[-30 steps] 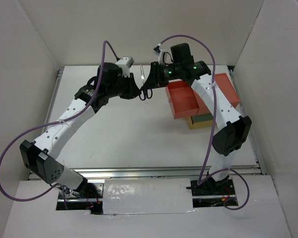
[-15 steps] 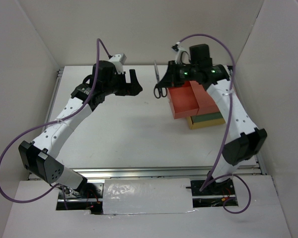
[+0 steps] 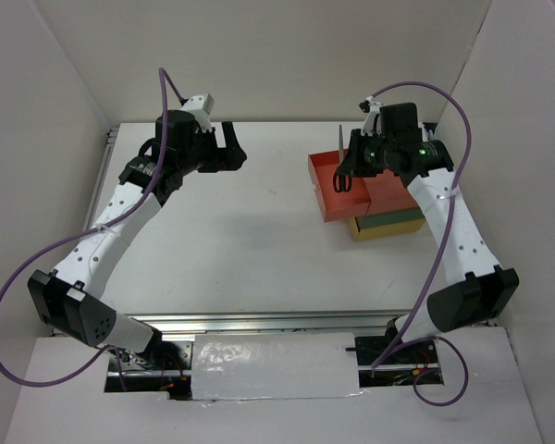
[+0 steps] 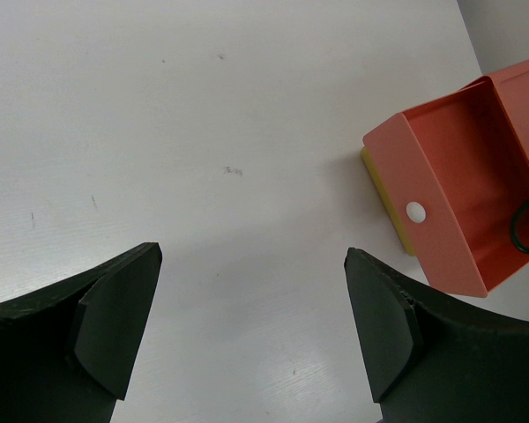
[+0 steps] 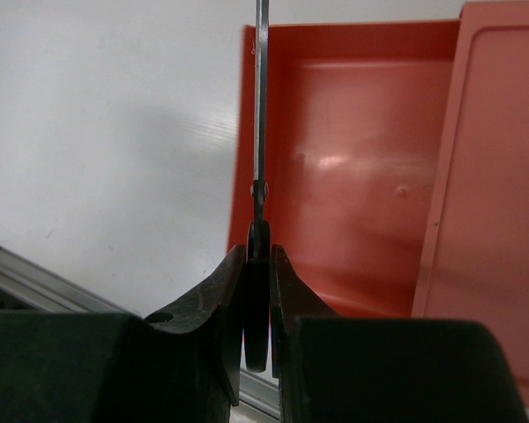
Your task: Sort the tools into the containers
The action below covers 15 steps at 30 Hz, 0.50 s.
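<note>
Up close, right wrist view: right gripper (image 5: 257, 264) clamped on scissors (image 5: 261, 132), blade edge-on toward 12 o'clock, above open red drawer (image 5: 353, 176). Left wrist view: left gripper (image 4: 251, 264) spread wide, empty, drawer at 2 o'clock. Top view adds green box (image 3: 393, 219) beneath red, above yellow box (image 3: 377, 232).

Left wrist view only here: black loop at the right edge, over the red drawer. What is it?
Observer: A handle of the scissors; the right gripper is shut on them just behind the pivot.
Operator: Blades open?
Observer: Closed, seen edge-on in the right wrist view, pointing away from the gripper.
Operator: What sits under the red drawer besides yellow?
Observer: In the top view, a dark green box lies between the red-orange drawer and the yellow box.
</note>
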### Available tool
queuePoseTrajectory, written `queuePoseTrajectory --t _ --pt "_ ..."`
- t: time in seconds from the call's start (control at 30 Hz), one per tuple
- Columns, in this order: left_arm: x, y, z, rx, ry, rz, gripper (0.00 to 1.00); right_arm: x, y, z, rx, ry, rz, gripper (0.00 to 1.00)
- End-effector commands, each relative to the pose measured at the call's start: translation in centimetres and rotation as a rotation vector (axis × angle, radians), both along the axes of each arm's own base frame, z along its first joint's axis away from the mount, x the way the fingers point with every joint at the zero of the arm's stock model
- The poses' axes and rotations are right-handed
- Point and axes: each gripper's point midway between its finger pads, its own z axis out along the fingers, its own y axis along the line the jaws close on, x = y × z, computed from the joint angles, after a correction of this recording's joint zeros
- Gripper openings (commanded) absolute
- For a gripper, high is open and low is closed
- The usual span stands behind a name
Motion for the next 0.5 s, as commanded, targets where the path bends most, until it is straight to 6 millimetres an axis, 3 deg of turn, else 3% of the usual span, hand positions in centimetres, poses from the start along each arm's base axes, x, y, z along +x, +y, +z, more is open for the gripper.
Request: queuePoseTrajectory --t 0.0,0.17,0.47 --pt "0.2 0.3 1.7 -0.011 -0.058 0.012 0.99 2.1 -1.5 -1.8 -0.036 0.059 -0.127 0.0" --pt "0.3 1.0 0.9 0.003 -0.047 0.044 0.99 3.4 -1.2 -3.2 -0.009 0.12 -0.185 0.0" --pt "0.5 0.3 -0.1 -0.05 -0.007 -0.04 0.99 2.9 0.2 -5.5 0.069 0.243 -0.141 0.02"
